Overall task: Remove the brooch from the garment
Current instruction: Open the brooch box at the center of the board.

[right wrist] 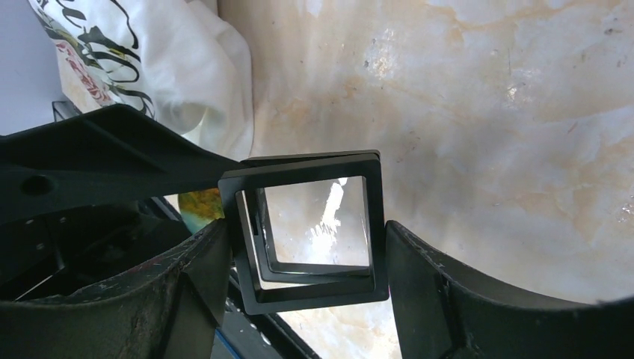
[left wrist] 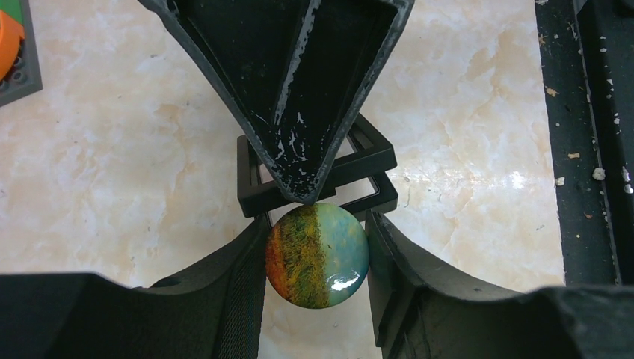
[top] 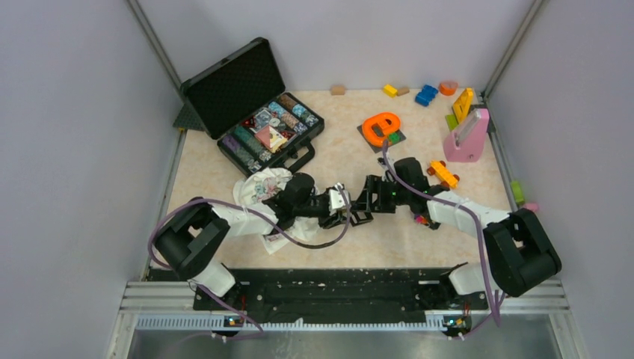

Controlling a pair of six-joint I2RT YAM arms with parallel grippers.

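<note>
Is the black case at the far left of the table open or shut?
Open. The lid of the black case stands up at the back, and rows of chips show inside.

Dark script lettering crosses the white floral-print cloth T-shirt (right wrist: 191, 78), too cropped to read. An orange plastic block (top: 381, 126) forms a lowercase "e".

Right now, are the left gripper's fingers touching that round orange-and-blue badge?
Touching. The left wrist view shows the round orange-and-blue badge pinched in the left gripper, with both fingers flush against its edges and no gap on either side.
</note>
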